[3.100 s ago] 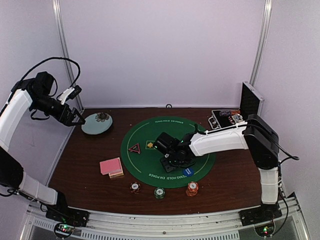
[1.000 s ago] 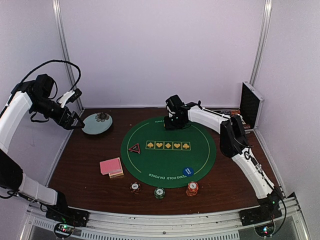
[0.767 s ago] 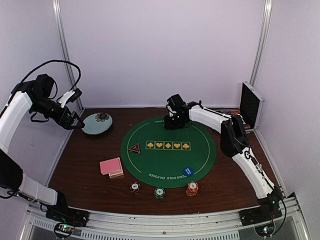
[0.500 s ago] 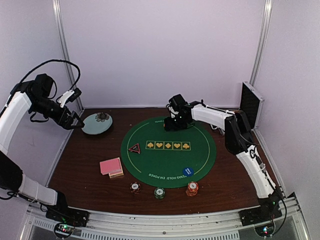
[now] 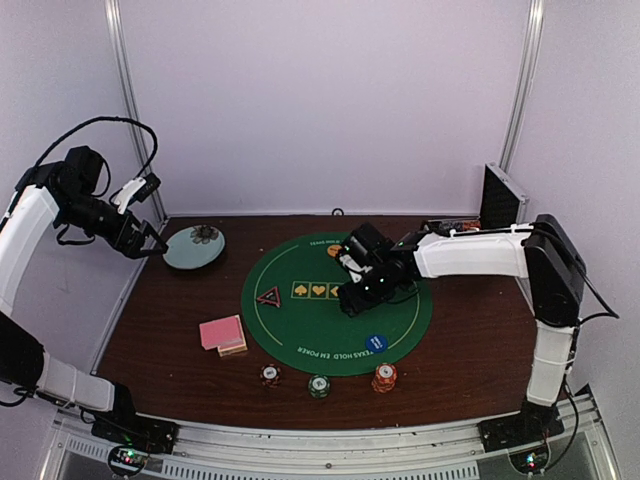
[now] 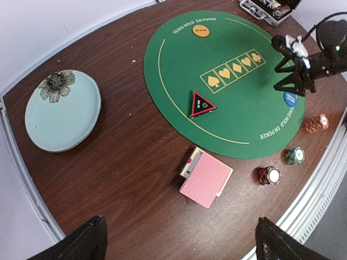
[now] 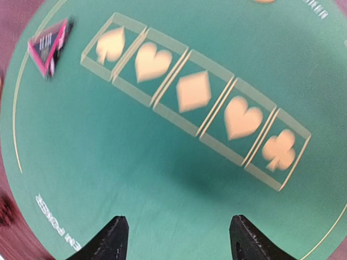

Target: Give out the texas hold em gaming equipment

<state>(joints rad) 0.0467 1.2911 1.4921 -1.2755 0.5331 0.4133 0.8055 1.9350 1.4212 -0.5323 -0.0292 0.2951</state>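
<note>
Pink deck [image 5: 222, 333], three chip stacks [image 5: 269, 374] [image 5: 318, 385] [image 5: 384, 377], two discs [image 5: 334, 250] [image 5: 376, 342], one triangle [image 5: 268, 296]

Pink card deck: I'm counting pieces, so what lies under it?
A pale flat piece pokes out under the pink cards at one end; the rest is covered, identity unclear.

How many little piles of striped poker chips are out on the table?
3, in a row just off the round green felt mat's near edge: red pile left, green pile middle, orange pile right. The silver-black aluminium case may hide more.
</note>
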